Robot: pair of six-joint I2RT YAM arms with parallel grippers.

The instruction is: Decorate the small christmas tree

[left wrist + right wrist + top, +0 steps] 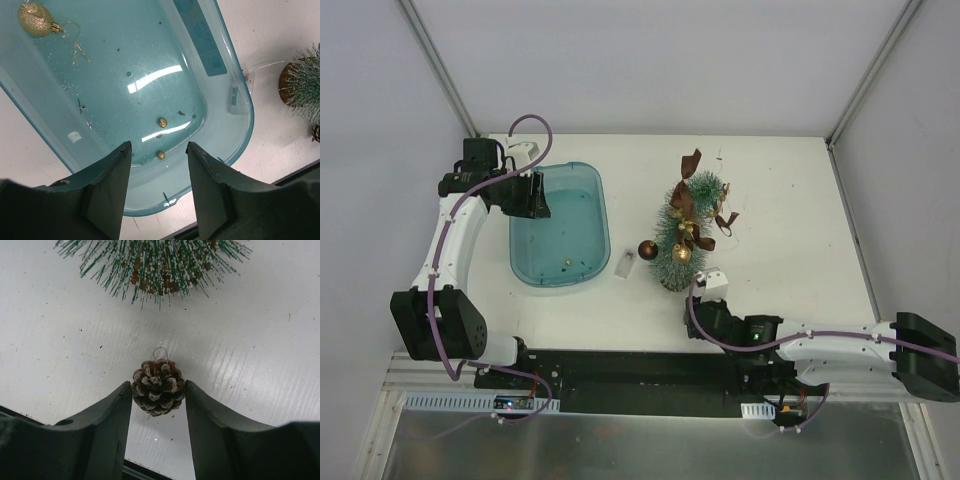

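Nearest, a pinecone is gripped on both sides by the right pincer, low on the table. Just beyond it, the tree is seen standing upright, hung with brown bows. Farther left, the left pincer is held open and empty over the teal tray.

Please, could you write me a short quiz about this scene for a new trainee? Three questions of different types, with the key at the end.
1. True or false: the left pincer hangs open over the teal tray.
2. What does the right pincer grip? A) pine cone B) candle C) red star
3. Fill in: in the top view, the small christmas tree stands to the ____ of the tray.
Key: 1 true; 2 A; 3 right.
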